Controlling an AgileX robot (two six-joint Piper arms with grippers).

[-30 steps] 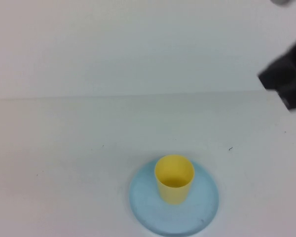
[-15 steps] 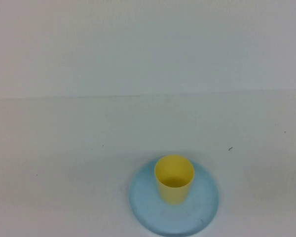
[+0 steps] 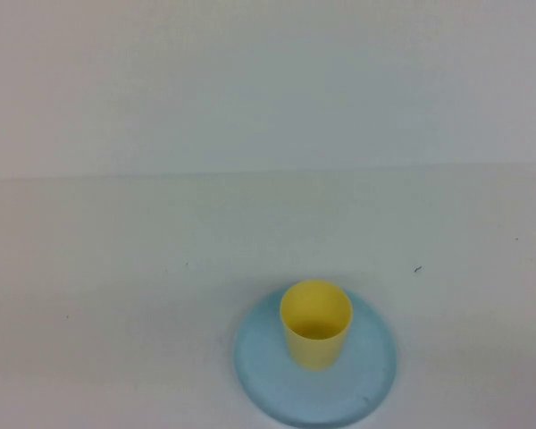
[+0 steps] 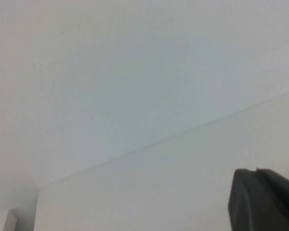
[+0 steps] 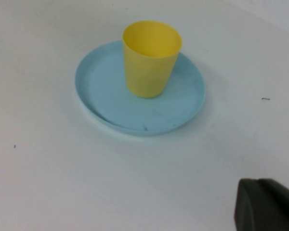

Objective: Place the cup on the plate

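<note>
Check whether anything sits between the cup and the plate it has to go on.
Nothing visible does: the cup already stands upright on the plate, touching it. The right tool is drawn back off the plate, a bare table between. The left tool faces away, over the table.

White table [image 3: 116,295] — plain surface, a few tiny dark specks [image 3: 417,269] toward the right side; pale wall [image 3: 268,80] behind the far edge.

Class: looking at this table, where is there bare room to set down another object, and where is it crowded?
Bare table lies left, right and beyond the plate. The only crowded spot is the plate, where the cup stands upright. Left gripper and right gripper are out of the high view, each showing in its wrist view only.
</note>
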